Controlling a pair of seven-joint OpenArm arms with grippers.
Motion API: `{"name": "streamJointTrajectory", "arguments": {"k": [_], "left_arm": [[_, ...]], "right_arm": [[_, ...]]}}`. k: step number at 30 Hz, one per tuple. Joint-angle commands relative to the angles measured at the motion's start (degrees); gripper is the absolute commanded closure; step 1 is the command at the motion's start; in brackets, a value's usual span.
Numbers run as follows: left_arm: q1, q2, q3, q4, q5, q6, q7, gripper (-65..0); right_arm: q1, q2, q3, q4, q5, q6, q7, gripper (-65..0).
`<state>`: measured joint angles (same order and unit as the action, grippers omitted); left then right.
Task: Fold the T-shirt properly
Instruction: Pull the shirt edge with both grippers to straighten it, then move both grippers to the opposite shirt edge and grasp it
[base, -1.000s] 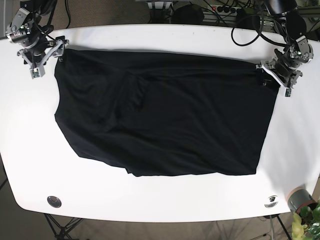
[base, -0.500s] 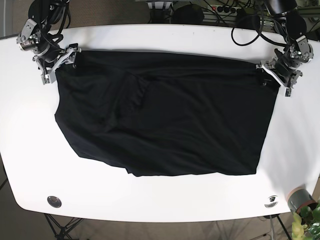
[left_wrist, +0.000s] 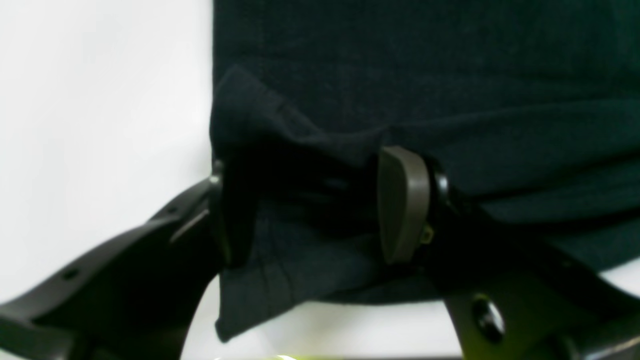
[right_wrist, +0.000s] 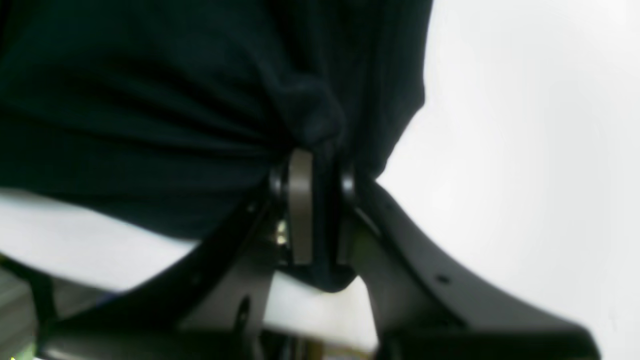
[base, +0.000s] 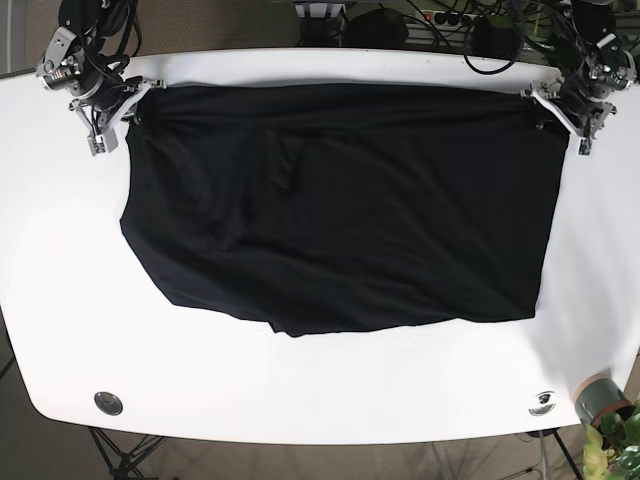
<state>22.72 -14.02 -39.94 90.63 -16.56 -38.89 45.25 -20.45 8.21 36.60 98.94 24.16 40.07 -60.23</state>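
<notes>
The black T-shirt (base: 340, 200) lies spread on the white table (base: 60, 250), its far edge stretched straight near the table's back edge. My right gripper (base: 128, 103), at the base view's left, is shut on the shirt's far left corner. In the right wrist view its jaws (right_wrist: 322, 200) stand close together with the cloth (right_wrist: 150, 100) pinched between them. My left gripper (base: 556, 103) is part open at the far right corner. In the left wrist view (left_wrist: 315, 210) bunched cloth (left_wrist: 425, 75) fills the gap between its fingers.
A grey pot with a green plant (base: 600, 398) stands off the table's front right corner. Two round fittings (base: 108, 403) (base: 543, 402) sit near the front edge. Cables (base: 490, 40) lie behind the back edge.
Both grippers have moved toward the table's back edge with the shirt's far corners. The whole shirt has slid back and a little to the right, and its far edge is now taut.
</notes>
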Motion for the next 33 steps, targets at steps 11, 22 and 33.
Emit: {"name": "streamJointTrajectory", "arguments": {"k": [11,22,33], "left_arm": [[2.5,2.2,-6.3,8.8,0.2,-0.4,3.8,-34.9],[0.1,1.8,-6.1,14.8,0.5,-0.1,3.8,-43.5],[-10.1,1.1,-6.1,14.6,0.7,-0.1,3.8,-43.3]], "right_arm": [[-3.2,0.7,0.7,7.6,0.1,-0.07,0.3,-42.3],[-0.2,0.7,0.4,13.7,0.1,-0.07,0.3,-45.2],[9.1,1.0,-1.5,11.7,-0.4,-0.07,0.2,-45.2]]}}
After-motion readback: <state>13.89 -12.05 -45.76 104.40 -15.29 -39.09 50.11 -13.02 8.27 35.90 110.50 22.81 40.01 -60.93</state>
